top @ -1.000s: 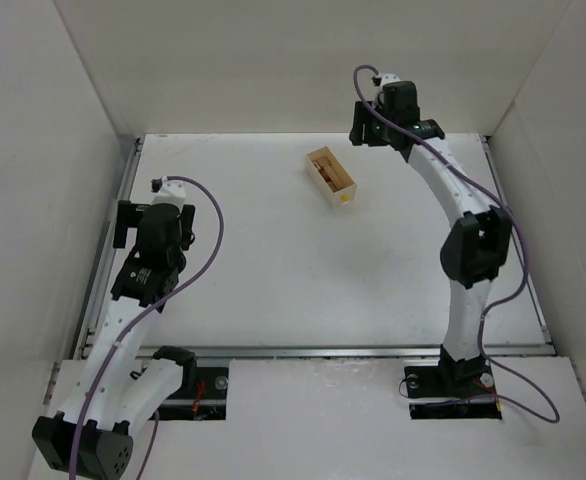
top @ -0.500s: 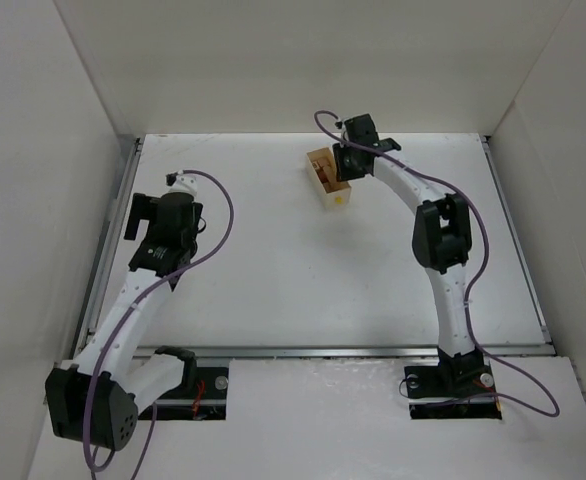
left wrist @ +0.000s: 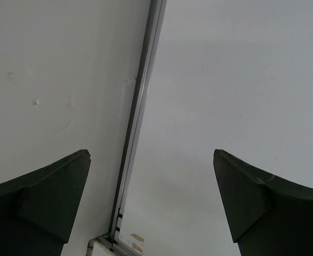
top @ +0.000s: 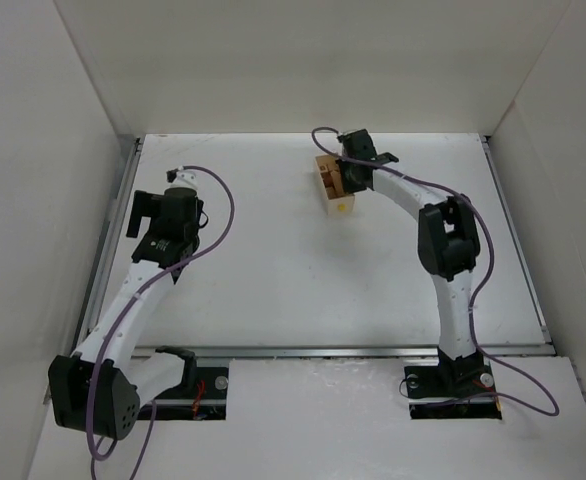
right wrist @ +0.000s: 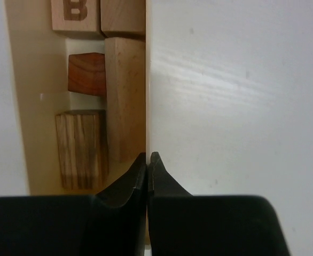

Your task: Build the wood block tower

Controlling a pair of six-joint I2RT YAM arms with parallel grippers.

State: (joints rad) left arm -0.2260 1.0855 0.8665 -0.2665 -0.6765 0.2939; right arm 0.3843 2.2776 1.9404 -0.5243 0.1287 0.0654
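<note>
The long pale block [right wrist: 124,98] lies flat in the yellow box [right wrist: 17,106]. Its long axis runs along the box's right wall and points away from the wrist camera. Against its left side sit the reddish-brown piece [right wrist: 87,73] and, nearer, a striped block [right wrist: 81,149]. A lettered block [right wrist: 75,16] lies at the far end. The box sits far centre on the table [top: 273,270]. The right gripper [right wrist: 147,157] has its jaws pressed together at that wall, possibly pinching it. The left gripper [left wrist: 151,154] hangs with jaws wide apart over the table's left edge.

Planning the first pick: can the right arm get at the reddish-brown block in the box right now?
Probably not yet: its fingers are shut at the wall of the box, and the reddish-brown block sits inside, beyond a long pale block.
</note>
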